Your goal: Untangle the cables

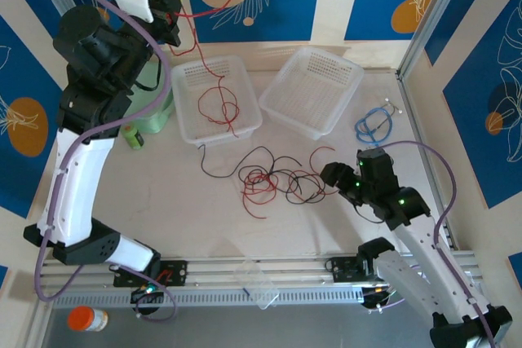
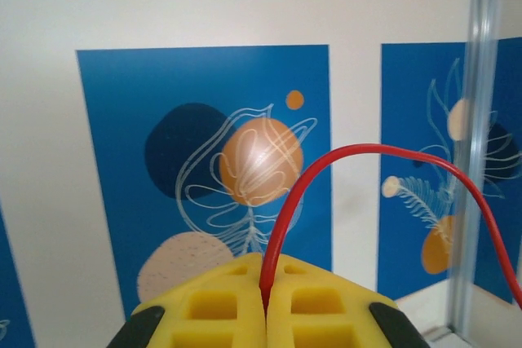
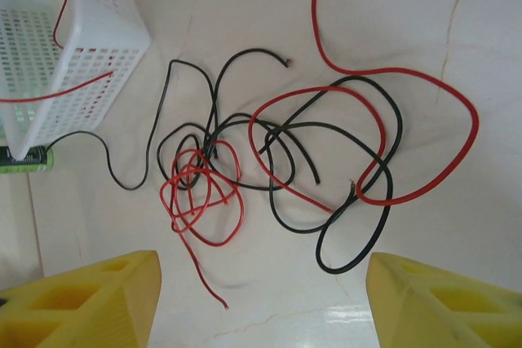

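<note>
Cables (image 3: 210,146) lie tangled beneath the partly open right jaws; left jaws clamp one red strand (image 2: 367,149).

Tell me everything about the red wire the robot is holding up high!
The red wire is thin, smooth and bendy, like plastic-coated string. The left arm's yellow fingers pinch it tight, high above the table. From there it curves up in a big arch, then hangs down into the left white basket, where its lower part lies in loose loops.
</note>
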You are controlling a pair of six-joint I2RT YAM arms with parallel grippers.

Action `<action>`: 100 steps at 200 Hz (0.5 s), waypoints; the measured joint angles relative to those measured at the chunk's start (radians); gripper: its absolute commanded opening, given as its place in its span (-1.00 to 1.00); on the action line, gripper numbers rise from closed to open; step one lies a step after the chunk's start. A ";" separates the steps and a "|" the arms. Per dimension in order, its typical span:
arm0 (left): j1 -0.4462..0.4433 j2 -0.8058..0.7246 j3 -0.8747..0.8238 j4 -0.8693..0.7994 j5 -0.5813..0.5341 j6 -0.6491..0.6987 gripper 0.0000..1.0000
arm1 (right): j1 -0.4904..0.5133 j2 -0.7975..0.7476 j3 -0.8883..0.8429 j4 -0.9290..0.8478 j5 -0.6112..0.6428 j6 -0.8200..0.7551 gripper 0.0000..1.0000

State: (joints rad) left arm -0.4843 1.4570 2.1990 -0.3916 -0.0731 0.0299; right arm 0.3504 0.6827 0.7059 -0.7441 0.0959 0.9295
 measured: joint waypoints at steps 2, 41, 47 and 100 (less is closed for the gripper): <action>0.000 -0.002 -0.001 -0.001 0.004 -0.003 -1.00 | 0.002 0.000 0.000 0.000 0.000 0.000 0.35; 0.000 -0.125 -0.164 0.005 0.039 -0.053 -1.00 | 0.028 0.016 0.000 0.022 -0.005 -0.003 0.36; 0.000 -0.151 -0.208 0.011 0.040 -0.060 -1.00 | 0.035 0.022 0.000 0.026 -0.006 -0.003 0.36; 0.000 -0.297 -0.705 0.069 0.078 -0.213 -1.00 | 0.163 0.160 0.068 0.060 -0.006 -0.019 0.40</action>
State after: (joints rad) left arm -0.4843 1.1603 1.4944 -0.3225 0.0051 -0.1833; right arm 0.5137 0.8425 0.7734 -0.6838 0.0898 0.9108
